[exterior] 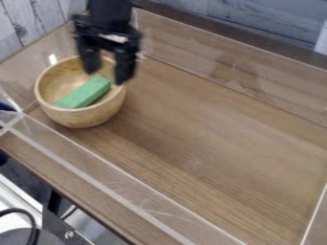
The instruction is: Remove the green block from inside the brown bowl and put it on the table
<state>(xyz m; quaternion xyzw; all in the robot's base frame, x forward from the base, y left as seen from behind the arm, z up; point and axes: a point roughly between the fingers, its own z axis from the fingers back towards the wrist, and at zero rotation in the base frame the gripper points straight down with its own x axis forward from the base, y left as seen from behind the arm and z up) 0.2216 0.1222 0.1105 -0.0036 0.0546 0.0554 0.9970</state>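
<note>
Underneath, wood-grain table [217,124], acrylic walls [76,163].

My gripper [107,65] hangs pointing straight down, black fingers [126,67] spread wide apart, nothing between them.

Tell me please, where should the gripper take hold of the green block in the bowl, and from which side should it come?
Probably from straight above, closing on the two long sides of the green block near its middle. It lies low inside the brown bowl, whose thick rim blocks any approach from the side. The gripper hangs open over the bowl's far rim, pointing down.
</note>
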